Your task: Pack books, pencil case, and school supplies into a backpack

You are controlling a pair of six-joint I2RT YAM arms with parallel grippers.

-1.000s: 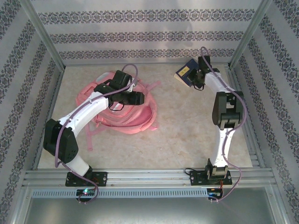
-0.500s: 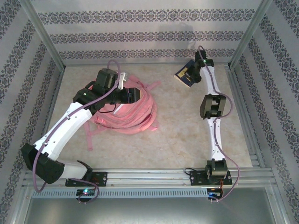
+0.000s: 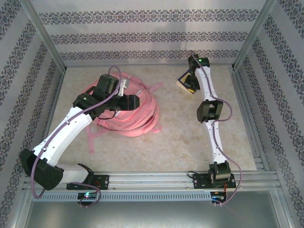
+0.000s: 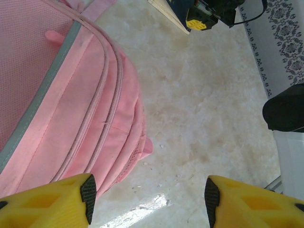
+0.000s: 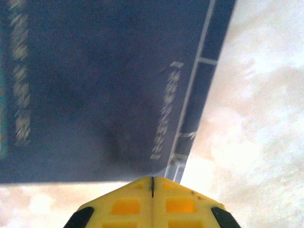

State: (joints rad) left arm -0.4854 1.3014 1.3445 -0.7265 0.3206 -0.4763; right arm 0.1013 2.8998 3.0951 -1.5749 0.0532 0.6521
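The backpack [image 3: 140, 116] lies on the left half of the table [image 3: 190, 133], its right edge reaching toward the middle. The stack of books [image 3: 185, 81] lies well apart from it, at the far right, near the back wall. The left gripper [image 4: 147, 192] hangs above the backpack's right side. The right gripper [image 5: 152, 183] sits at the stack's far right side, its tips just at the edge of 1 book [image 5: 104, 85].
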